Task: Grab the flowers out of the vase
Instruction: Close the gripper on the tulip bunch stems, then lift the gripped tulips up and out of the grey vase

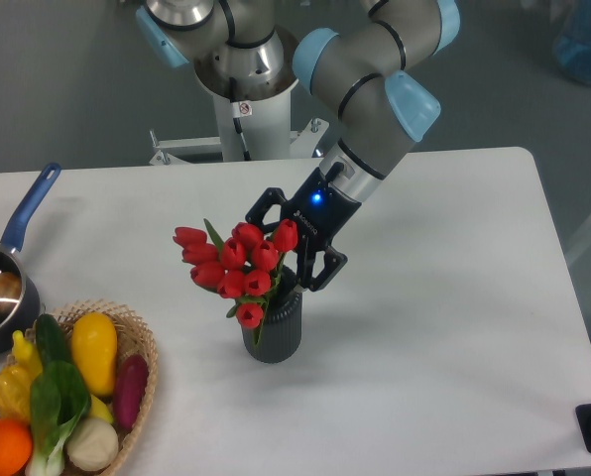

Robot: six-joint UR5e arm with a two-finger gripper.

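Flowers (234, 266) seated in vase (273, 325) near table (454, 327) centre, heads leaning left, gripper (288, 243) angled down just behind the blooms, fingers spread apart and holding nothing, saucepan (2, 288) and wicker basket (137, 382) at left edge.

High front camera, seemingly facing the table (454, 327)

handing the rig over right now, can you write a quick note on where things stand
Tool: open, jaws spread behind the flowers, right at the bunch, holding nothing.
Flowers: in the vase, leaning left, not lifted.
Vase: upright, mid-table.
Done: approach only, as far as the view shows.
Left: close on the bunch and lift it clear of the vase.
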